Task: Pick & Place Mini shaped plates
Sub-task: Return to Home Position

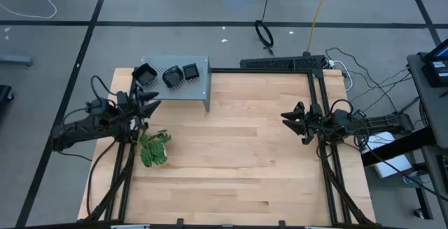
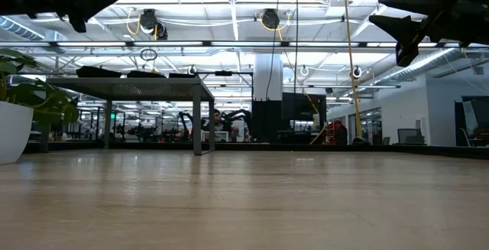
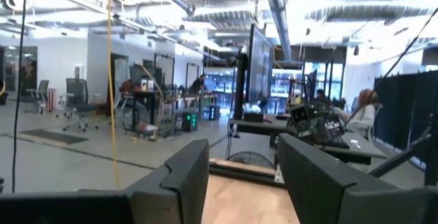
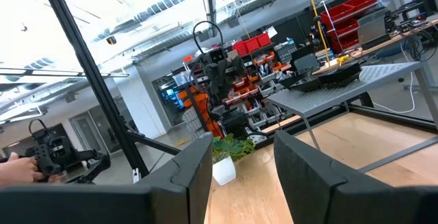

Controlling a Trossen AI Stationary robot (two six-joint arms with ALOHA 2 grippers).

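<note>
The plates (image 1: 172,77) sit in three dark stacks on the shelf (image 1: 201,92) in the upper left of the high view, just above the left gripper (image 1: 152,99), whose fingers stand apart and empty. The right gripper (image 1: 285,116), mid-right, is also spread and empty, well apart from them. The low view shows only flat dark shapes on the shelf top. The right wrist view shows the stacks side-on, with the plant (image 4: 231,146) lower in the frame.
</note>
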